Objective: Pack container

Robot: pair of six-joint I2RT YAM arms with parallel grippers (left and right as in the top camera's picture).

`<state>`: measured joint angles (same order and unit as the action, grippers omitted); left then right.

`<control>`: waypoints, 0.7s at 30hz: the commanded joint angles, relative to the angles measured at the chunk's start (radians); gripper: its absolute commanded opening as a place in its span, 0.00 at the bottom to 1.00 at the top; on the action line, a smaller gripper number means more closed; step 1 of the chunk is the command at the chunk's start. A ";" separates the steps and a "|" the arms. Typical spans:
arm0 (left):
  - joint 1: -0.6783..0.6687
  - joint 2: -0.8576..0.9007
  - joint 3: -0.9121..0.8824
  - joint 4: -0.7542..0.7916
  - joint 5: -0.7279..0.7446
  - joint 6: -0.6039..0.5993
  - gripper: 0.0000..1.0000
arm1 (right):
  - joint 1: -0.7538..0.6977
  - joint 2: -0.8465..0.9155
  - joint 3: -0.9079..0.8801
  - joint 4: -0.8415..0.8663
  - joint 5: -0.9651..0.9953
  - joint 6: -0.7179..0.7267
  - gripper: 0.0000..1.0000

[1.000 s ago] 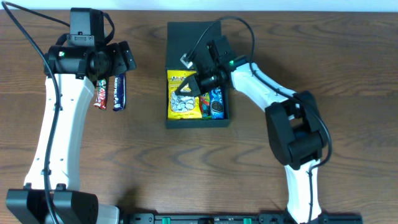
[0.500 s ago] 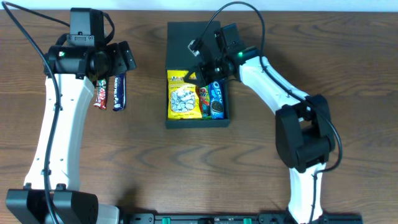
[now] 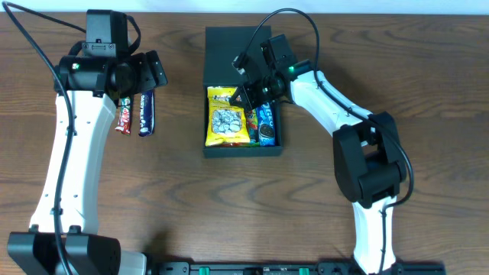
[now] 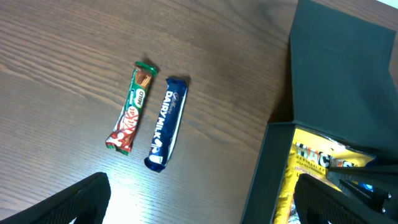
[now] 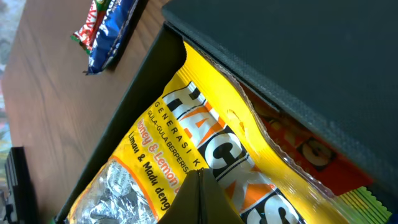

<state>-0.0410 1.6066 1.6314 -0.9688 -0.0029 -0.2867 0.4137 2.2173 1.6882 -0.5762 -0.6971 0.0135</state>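
The dark teal-green container (image 3: 221,149) sits open at the table's middle, its flap lid (image 3: 229,46) laid back behind it. Inside lie a yellow candy bag (image 3: 226,122), a red-green packet and a blue cookie packet (image 3: 266,124). My right gripper (image 3: 246,93) is shut and empty, its tip just above the yellow bag (image 5: 186,155) near the lid hinge (image 5: 267,74). My left gripper (image 3: 141,72) is open and empty, hovering over two bars on the table: a red wafer bar (image 4: 132,107) and a blue chocolate bar (image 4: 166,121).
The container's left wall (image 4: 261,180) and the lid (image 4: 342,68) show at the right of the left wrist view. Both bars lie side by side left of the container (image 3: 134,113). Bare wood table surrounds them.
My right gripper has drawn back from the middle of the box toward the lid hinge. The yellow bag now lies uncovered and shifted slightly. The left arm has not moved.
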 commanded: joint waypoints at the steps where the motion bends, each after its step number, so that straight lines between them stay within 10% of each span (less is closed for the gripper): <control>1: 0.003 0.002 0.007 -0.004 0.004 0.011 0.95 | -0.006 -0.002 0.039 -0.021 -0.077 -0.022 0.01; 9: 0.003 0.020 -0.042 0.007 -0.061 0.066 0.95 | -0.138 -0.176 0.232 -0.113 -0.146 -0.014 0.02; 11: 0.003 0.043 -0.098 0.040 -0.068 0.089 0.95 | -0.204 -0.237 0.234 -0.115 -0.145 -0.015 0.38; 15: 0.003 0.095 -0.192 0.113 -0.069 0.101 0.95 | -0.309 -0.301 0.234 -0.145 -0.145 -0.051 0.77; 21: 0.003 0.212 -0.240 0.229 -0.068 0.141 0.96 | -0.414 -0.319 0.234 -0.205 -0.145 -0.138 0.85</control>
<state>-0.0410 1.7901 1.3930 -0.7582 -0.0544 -0.1825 0.0135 1.8744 1.9251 -0.7601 -0.8276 -0.0639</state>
